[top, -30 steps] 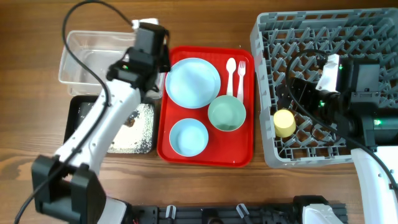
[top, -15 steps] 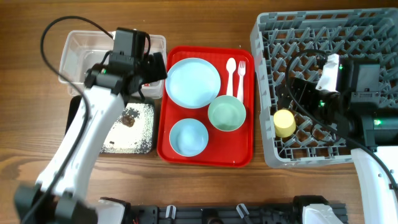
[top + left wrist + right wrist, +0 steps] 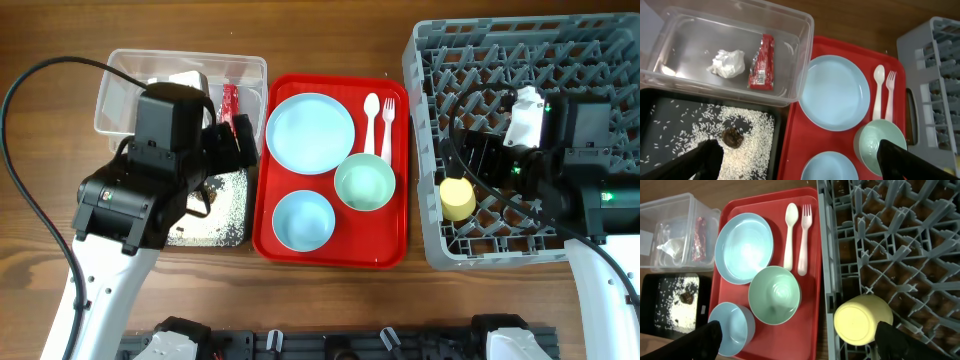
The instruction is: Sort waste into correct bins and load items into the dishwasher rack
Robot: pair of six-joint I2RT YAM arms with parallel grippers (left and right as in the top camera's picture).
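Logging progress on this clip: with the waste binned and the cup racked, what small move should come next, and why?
Probably swing the open right gripper from the rack toward the mint green bowl, on the rack side of the red tray. The tissue, sachet and rice are binned, the yellow cup is racked, and the remaining dishes wait on that tray.

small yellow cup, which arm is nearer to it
Right. The right arm is over the grey plastic rack beside the small yellow cup; the left arm is beyond the flat red tray.
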